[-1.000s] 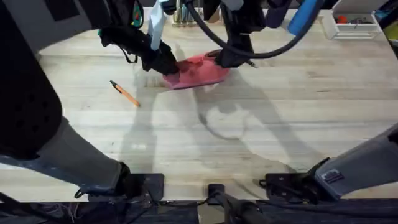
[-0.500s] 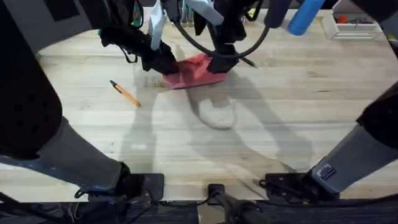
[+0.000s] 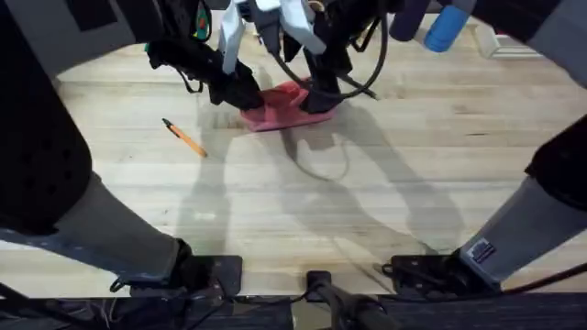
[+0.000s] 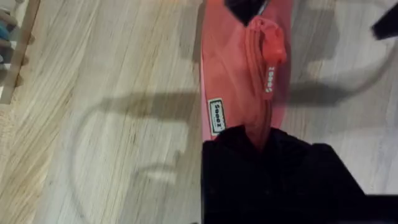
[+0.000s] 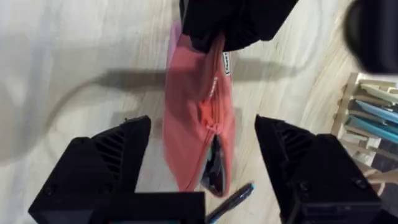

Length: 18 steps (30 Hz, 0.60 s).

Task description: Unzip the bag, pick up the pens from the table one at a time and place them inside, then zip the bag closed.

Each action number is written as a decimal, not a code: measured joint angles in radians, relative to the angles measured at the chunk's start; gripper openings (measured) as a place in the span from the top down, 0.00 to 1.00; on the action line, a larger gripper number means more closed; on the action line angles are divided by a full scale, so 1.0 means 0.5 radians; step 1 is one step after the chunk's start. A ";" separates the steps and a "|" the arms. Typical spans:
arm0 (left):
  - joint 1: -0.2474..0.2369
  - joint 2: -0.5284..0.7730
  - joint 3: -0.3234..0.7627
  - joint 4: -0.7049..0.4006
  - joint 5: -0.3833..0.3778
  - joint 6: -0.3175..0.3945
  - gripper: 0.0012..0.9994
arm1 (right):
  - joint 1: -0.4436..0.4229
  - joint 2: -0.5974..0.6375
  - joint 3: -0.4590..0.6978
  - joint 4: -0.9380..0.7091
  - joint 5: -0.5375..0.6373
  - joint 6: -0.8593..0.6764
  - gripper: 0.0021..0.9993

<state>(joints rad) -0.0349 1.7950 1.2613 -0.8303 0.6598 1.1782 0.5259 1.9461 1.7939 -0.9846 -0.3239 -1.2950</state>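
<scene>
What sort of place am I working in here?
Likely a desk-style robot workstation: a light wooden plank tabletop, a salmon-pink fabric pencil pouch, an orange pen, and a wooden rack of teal pens.

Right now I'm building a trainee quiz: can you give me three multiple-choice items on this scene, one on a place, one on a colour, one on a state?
1. Where is the orange pen?
A. Inside the bag
B. On the table, apart from the bag
C. Under the bag

2. What colour is the bag?
A. Teal
B. Black
C. Pink

3. How is the left gripper?
A. Shut on the bag
B. Open above bare table
C. Shut on a pen

Answers:
1 B: the pen lies on bare wood to the bag's left.
2 C: the fabric is salmon-pink in every view.
3 A: its black fingers pinch the bag's end.
</scene>
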 joint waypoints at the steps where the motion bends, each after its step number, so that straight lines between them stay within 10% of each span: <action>1: 0.000 0.000 0.000 0.000 0.000 0.000 0.96 | 0.000 0.000 -0.036 0.046 -0.006 -0.001 0.00; 18: 0.000 0.000 0.000 -0.001 -0.003 -0.001 0.96 | 0.001 0.060 -0.246 0.389 -0.058 -0.023 0.04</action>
<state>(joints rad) -0.0349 1.7950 1.2613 -0.8307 0.6582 1.1778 0.5262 1.9761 1.6707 -0.7902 -0.3528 -1.3065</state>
